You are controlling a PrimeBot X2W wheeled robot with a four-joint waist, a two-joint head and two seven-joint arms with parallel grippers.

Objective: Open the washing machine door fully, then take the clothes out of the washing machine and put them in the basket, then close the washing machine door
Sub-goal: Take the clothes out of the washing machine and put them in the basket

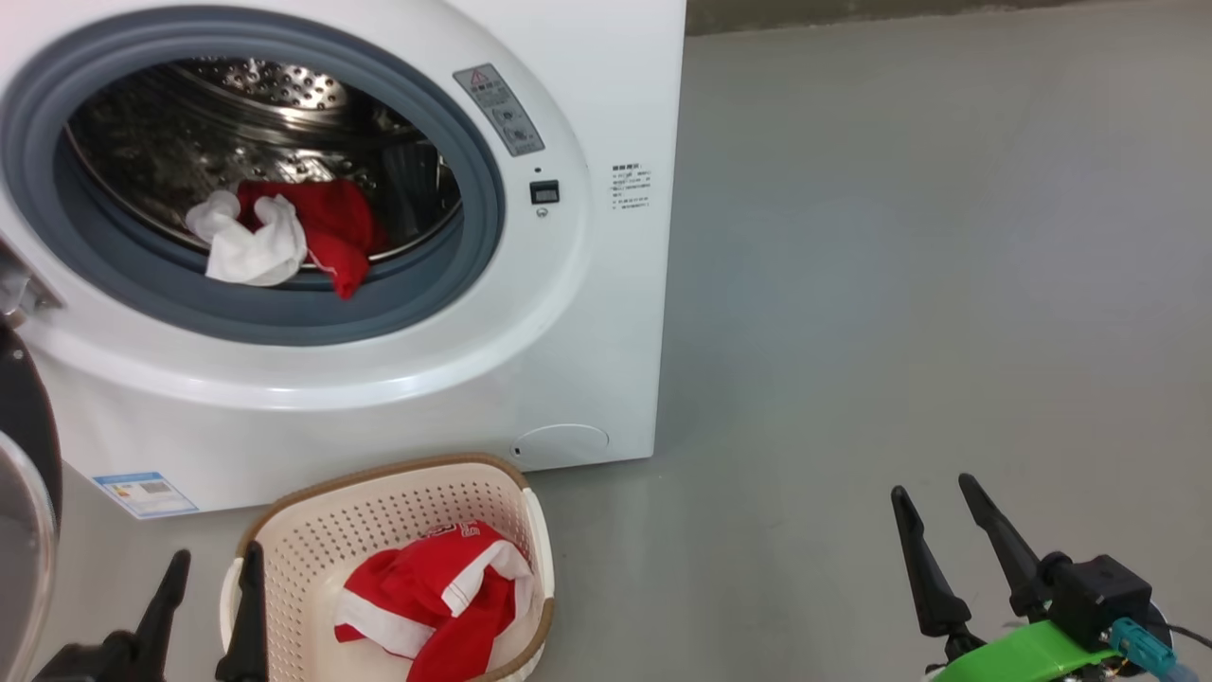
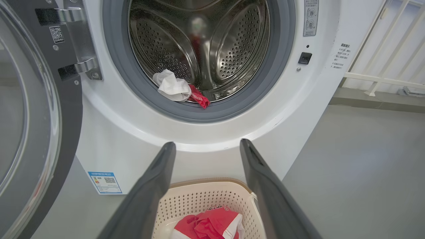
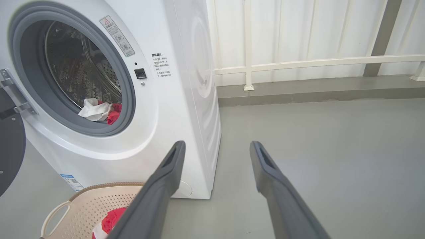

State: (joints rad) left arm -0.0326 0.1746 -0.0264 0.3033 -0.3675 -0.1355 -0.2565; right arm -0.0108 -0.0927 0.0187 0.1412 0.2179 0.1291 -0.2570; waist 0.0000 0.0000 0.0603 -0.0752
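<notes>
The washing machine [image 1: 587, 313] [image 2: 109, 132] [image 3: 172, 109] stands open, its door [image 1: 24, 474] [image 2: 30, 109] [image 3: 10, 142] swung wide to the left. A white cloth [image 1: 248, 242] [image 2: 171, 87] [image 3: 94, 109] and a red garment [image 1: 331, 227] [image 2: 199, 98] [image 3: 114, 116] lie at the drum's front lip. The cream basket [image 1: 398, 511] [image 2: 199, 199] [image 3: 83, 205] sits on the floor before the machine, holding a red garment with white trim [image 1: 436, 597] [image 2: 207, 225] [image 3: 111, 219]. My left gripper [image 1: 213, 564] [image 2: 207, 146] hovers open over the basket's left side. My right gripper [image 1: 933, 493] [image 3: 217, 146] is open above bare floor to the right.
Grey floor [image 1: 900, 284] stretches right of the machine. A white railing [image 3: 298, 63] and a low grey kerb [image 3: 315, 89] run along the back wall. A blue label [image 1: 147, 493] is on the machine's lower left front.
</notes>
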